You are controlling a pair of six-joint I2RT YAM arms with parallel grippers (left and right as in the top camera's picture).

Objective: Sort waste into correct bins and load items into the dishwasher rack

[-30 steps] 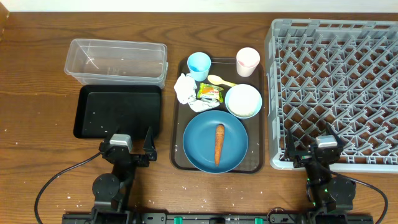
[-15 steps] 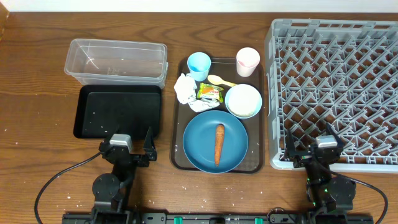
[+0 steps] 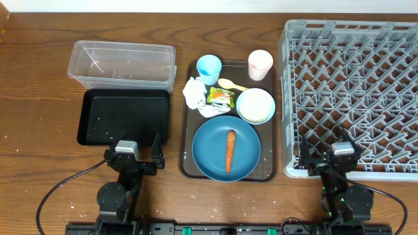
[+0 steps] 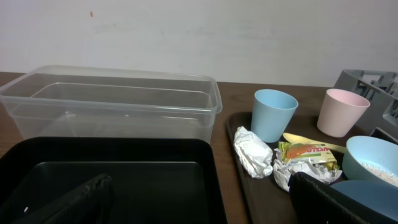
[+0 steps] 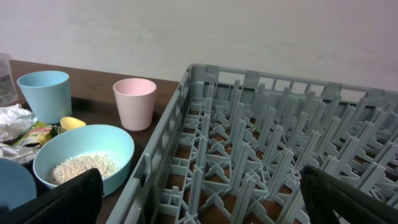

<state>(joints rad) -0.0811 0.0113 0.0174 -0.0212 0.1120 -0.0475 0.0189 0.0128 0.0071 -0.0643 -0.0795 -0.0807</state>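
Note:
On the brown serving tray (image 3: 185, 124) sit a light blue cup (image 3: 209, 67), a pale pink cup (image 3: 260, 63), a yellow spoon (image 3: 230, 83), crumpled white tissue (image 3: 194, 93), a yellow-green wrapper (image 3: 220, 97), a light blue bowl (image 3: 247, 98) and a blue plate (image 3: 209, 140) bearing an orange carrot (image 3: 230, 151). Rice (image 5: 84, 166) lies in the bowl (image 5: 118, 140). The clear tub (image 3: 121, 63) and black tray (image 3: 124, 117) stand left; the grey rack (image 3: 353, 91) stands right. My left gripper (image 3: 139, 153) is open and empty by the black tray's near edge. My right gripper (image 3: 324, 153) is open and empty over the rack's near-left corner.
The wooden table (image 3: 39, 98) extends left of the bins. A pale wall rises behind the tub (image 4: 112, 106) and behind the rack (image 5: 261, 162). Cables trail from both arm bases at the near edge.

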